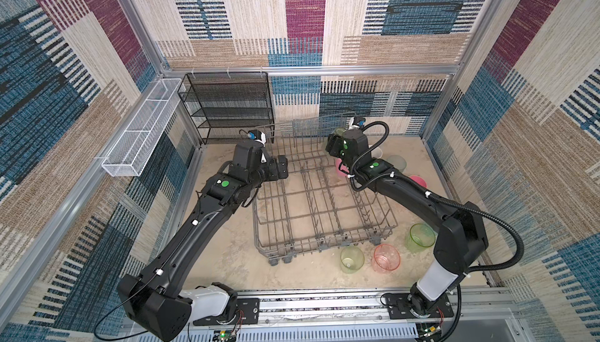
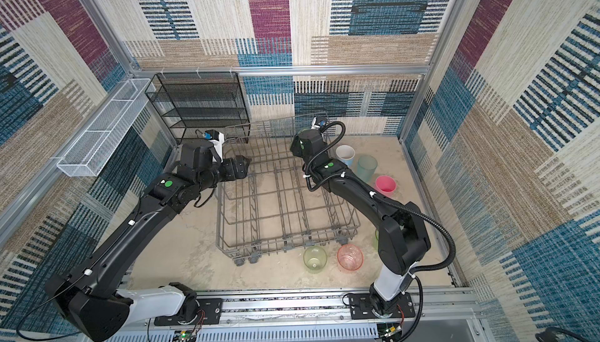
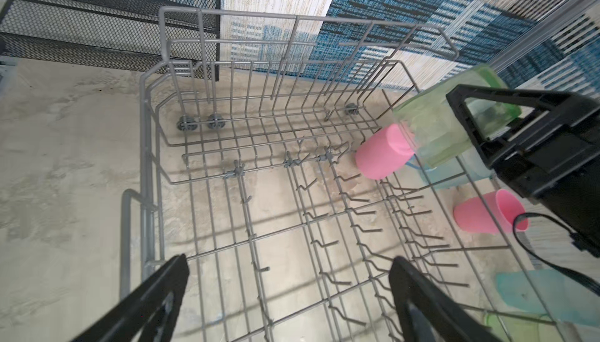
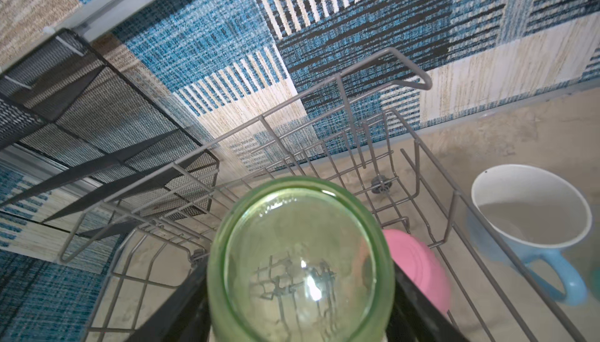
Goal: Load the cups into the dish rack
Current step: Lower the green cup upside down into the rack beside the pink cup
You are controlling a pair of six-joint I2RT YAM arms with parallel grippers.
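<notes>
The grey wire dish rack (image 1: pixel 319 241) stands mid-floor. My right gripper (image 1: pixel 334 147) hovers over its far right corner, shut on a yellow-green cup (image 4: pixel 302 259) that points bottom-first at the wrist camera. Just beside that cup, a pink cup (image 3: pixel 380 153) stands upside down inside the rack. My left gripper (image 3: pixel 289 278) is open over the rack's far left edge with nothing between its fingers. On the floor to the right of the rack stand a light-blue mug (image 2: pixel 345 155), a teal cup (image 2: pixel 367 166) and another pink cup (image 2: pixel 385 185).
Two yellow-green cups (image 1: pixel 351 259) (image 1: pixel 420 236) and a pink-orange cup (image 1: pixel 386 257) sit on the floor by the rack's near right corner. A black mesh shelf unit (image 1: pixel 227 106) stands at the back left. A long white mesh basket (image 1: pixel 139 132) hangs on the left wall.
</notes>
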